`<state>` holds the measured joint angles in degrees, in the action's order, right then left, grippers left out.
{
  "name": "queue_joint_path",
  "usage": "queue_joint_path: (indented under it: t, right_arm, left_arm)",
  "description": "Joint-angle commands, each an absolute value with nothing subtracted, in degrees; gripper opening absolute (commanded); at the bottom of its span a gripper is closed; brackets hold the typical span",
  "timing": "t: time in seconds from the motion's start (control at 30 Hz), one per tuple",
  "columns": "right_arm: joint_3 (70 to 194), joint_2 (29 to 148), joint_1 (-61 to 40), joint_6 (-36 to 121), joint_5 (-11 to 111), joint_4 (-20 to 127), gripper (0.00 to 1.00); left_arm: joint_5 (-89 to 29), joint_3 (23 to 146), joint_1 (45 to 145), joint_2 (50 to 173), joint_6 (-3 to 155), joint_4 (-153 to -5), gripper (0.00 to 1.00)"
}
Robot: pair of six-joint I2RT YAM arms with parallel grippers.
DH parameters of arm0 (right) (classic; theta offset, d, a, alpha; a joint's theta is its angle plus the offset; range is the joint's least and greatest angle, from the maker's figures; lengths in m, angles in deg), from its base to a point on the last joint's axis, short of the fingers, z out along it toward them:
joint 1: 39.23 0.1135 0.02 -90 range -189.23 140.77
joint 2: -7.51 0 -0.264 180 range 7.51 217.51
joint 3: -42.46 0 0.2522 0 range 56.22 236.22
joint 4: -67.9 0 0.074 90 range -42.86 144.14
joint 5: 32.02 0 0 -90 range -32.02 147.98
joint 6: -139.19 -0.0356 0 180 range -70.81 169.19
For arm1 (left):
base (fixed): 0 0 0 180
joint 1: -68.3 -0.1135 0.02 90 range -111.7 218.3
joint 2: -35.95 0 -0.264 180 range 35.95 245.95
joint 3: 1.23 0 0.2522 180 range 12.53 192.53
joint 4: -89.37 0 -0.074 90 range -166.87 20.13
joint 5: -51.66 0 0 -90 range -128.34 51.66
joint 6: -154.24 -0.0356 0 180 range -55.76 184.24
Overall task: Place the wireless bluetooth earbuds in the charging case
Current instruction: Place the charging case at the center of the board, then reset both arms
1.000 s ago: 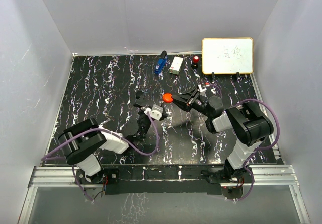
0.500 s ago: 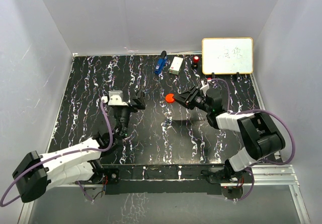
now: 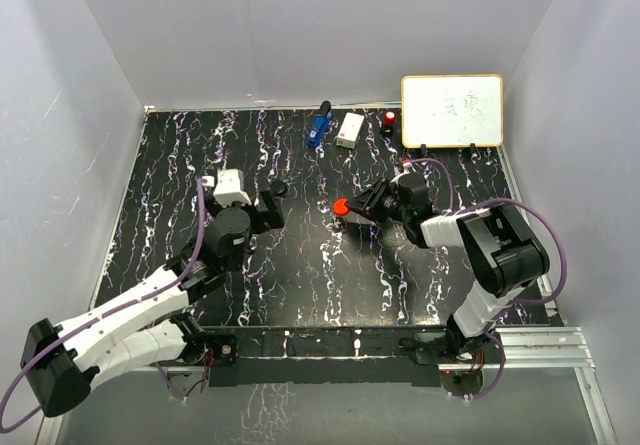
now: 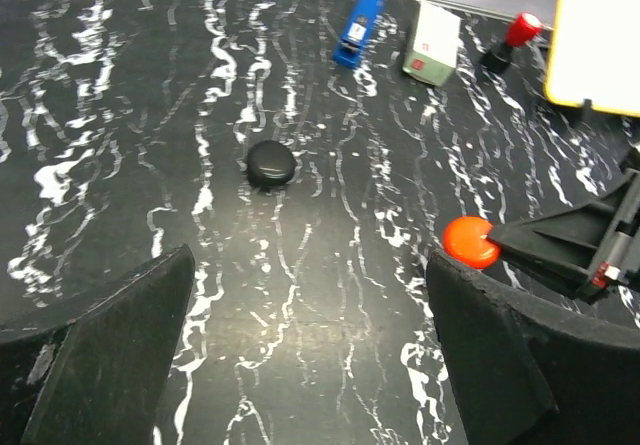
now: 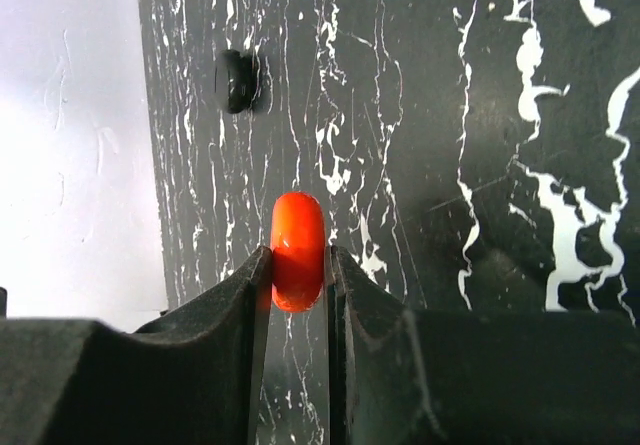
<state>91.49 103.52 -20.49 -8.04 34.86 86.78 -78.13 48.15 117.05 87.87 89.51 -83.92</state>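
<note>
Our right gripper (image 5: 298, 263) pinches the red puck (image 5: 298, 227); our left gripper (image 4: 308, 260) gapes wide, empty, near the black disc (image 4: 271, 164).

A black table (image 3: 180, 165) veined with white streaks fills the middle of the frame. Plain white walls close it in: a back wall (image 3: 300, 25) across the top, a left wall (image 3: 60, 145) and a right wall (image 3: 590, 185) at the sides. A metal rail (image 3: 545, 343) runs along the bottom. The light is soft and even, with a dull sheen on the tabletop.
</note>
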Motion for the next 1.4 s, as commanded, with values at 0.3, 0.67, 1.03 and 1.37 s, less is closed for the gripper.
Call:
queue_joint_path:
  t: [0.3,0.67,1.03,1.37]
  right_arm:
    - [96.68,109.20,-20.38,-5.24,35.92,87.29,0.09]
    - [96.15,109.45,-20.25,-5.05,35.73,86.92,0.41]
    - [89.40,96.35,-21.46,-4.69,46.66,83.18,0.83]
    - [84.95,80.88,-21.79,-8.07,70.40,74.44,0.98]
  left_arm:
    - [-83.41,52.04,107.17,80.48,99.89,-64.41,0.99]
    - [-74.81,55.36,94.00,84.22,97.36,-67.70,0.99]
    - [-56.82,59.63,82.99,88.51,94.41,-69.79,0.99]
    - [-57.36,59.55,82.99,84.15,93.14,-70.73,0.99]
